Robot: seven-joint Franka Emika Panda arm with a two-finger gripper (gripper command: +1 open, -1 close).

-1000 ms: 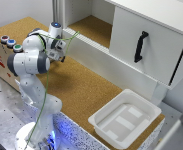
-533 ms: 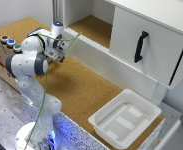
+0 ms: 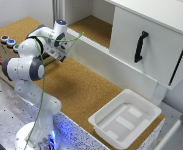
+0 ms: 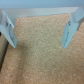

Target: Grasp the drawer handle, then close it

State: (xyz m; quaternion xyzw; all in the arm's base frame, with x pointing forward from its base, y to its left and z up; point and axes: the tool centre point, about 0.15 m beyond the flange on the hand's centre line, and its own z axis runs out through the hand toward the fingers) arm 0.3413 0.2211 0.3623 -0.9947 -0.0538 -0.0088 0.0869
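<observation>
The brown box (image 3: 0,50) with three coloured buttons (image 3: 8,42) stands at the exterior view's left, mostly behind my arm. Its drawer and the small black drawer handle are hidden by the arm in the exterior view and are out of the wrist view. My gripper (image 3: 59,56) hangs over the cork surface (image 3: 86,90), to the right of the box. In the wrist view my gripper (image 4: 40,32) is open and empty. Its two pale fingers (image 4: 72,30) stand wide apart, with only cork and a white edge (image 4: 40,14) between them.
A large white cabinet front (image 3: 151,40) with a long black handle (image 3: 140,46) stands at the exterior view's right. A low white wall (image 3: 108,62) runs along the cork. A white tray (image 3: 125,117) sits at the front right. A green cable (image 3: 43,85) hangs along my arm.
The wrist has shifted very slightly towards the exterior view's right. The fingers stay open and nothing was taken hold of.
</observation>
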